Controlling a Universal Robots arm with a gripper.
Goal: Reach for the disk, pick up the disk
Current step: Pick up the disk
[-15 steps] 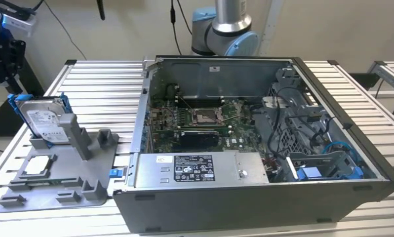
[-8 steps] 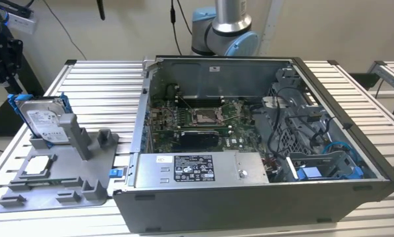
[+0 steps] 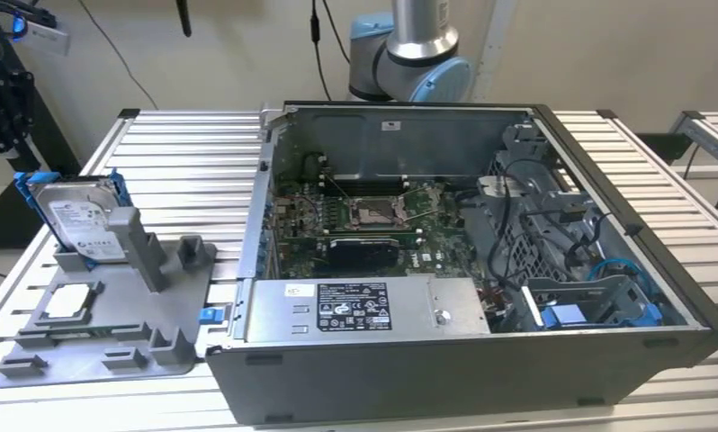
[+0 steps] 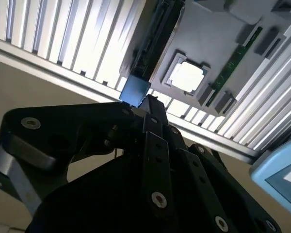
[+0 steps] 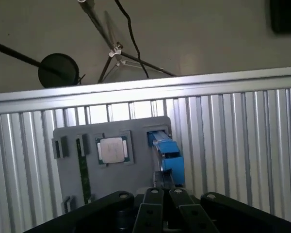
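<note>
- Gripper (image 4: 148, 103): black linkage type. Fingers drawn together at the tips, nothing clamped betw. them. It looks down onto the tabletop in both wrist views.
- Disk (image 3: 81, 216): silver metal w/ white label and blue side rails. It stands on edge in a slot of the fixture, at the exterior view's left, outside the PC case. It sits below and ahead of the fingertips, apart from them, no contact.
- Blue rail (image 5: 167, 151): end of the disk seen edge-on, straight ahead of the tips in both wrist views.
- Fixture (image 3: 131, 317): grey plastic plate w/ slots and posts, flat on the table, under the gripper.
- Chip (image 5: 113, 149): small square, silver, in a recess of the fixture. It lies just beside the disk and off to one side of the tips.
- Green strip (image 5: 82, 170): thin board in a slot, beyond the chip from the disk.
- PC case (image 3: 455, 378): large, grey, lid off, at the exterior view's right of the fixture.
- Grey box (image 3: 359, 310): w/ white sticker, inside the case.
- Table (image 3: 191, 153): slatted aluminium.
- Arm base (image 3: 408, 54): grey and light blue, behind the case.
</note>
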